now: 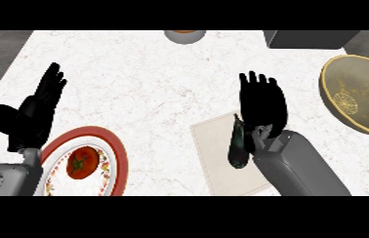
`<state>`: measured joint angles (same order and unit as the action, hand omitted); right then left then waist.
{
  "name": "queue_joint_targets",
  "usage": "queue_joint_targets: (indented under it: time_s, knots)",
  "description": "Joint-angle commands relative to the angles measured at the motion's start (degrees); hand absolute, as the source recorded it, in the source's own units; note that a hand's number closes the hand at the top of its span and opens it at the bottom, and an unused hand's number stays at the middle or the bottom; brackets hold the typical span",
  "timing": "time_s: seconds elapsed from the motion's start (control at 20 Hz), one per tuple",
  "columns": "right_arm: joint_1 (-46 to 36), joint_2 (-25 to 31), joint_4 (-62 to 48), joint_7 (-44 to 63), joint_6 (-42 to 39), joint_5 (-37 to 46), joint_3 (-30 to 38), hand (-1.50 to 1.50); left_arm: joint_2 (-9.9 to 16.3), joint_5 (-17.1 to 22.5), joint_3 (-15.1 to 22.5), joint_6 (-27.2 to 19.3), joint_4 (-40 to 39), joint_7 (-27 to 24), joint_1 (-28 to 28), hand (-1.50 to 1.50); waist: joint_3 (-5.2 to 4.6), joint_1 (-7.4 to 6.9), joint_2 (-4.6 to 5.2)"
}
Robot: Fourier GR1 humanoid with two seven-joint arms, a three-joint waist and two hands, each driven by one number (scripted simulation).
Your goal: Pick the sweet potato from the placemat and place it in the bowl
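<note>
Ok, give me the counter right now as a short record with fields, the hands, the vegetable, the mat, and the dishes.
right hand: open, fingers straight, above the mat beside the vegetable
left hand: open, resting at the left edge, fingers up
sweet potato: dark, long, lying on the placemat, not held
placemat: pale, near the lower middle
bowl: yellowish, at the right edge
plate: red-rimmed, lower left, holding a tomato

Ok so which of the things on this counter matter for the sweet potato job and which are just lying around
For the job:
- sweet potato, dark, on the placemat
- placemat
- bowl, at the right edge
- right hand, open beside the sweet potato

Lying about:
- red-rimmed plate with a tomato
- small dish at the far edge
- grey box
- left hand, resting open
</note>
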<state>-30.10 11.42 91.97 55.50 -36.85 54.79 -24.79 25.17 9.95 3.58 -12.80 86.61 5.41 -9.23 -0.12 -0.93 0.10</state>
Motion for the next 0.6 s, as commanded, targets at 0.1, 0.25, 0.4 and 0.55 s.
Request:
queue_joint_targets:
  time_s: [0.1, 0.25, 0.4, 0.55]
  knots:
    - [-0.46, -3.44, -8.87, 7.96, -11.16, -0.64, 2.88, -1.5, -2.78, -2.25, 1.53, -2.57, 0.22, -0.32, 0.42, 0.0, 0.03, 0.82, -0.12]
    - [-1.45, -5.37, -13.02, 9.58, -13.36, 0.27, 5.31, -1.5, -0.65, -1.01, -0.49, -1.06, 1.05, 0.66, 0.48, 0.0, 0.04, 0.52, -0.17]
    - [-1.71, -6.99, -14.69, 10.1, -14.77, 1.47, 7.0, -1.5, -0.75, -0.79, -0.97, 0.33, -0.05, -2.26, 2.92, 0.0, 0.01, 0.53, -0.13]
    - [0.35, -7.32, -14.39, 8.75, -13.42, 5.57, 4.24, -1.5, -0.92, -0.92, -1.21, 0.07, 1.48, -0.58, 1.52, 0.0, 0.08, 0.79, -0.24]
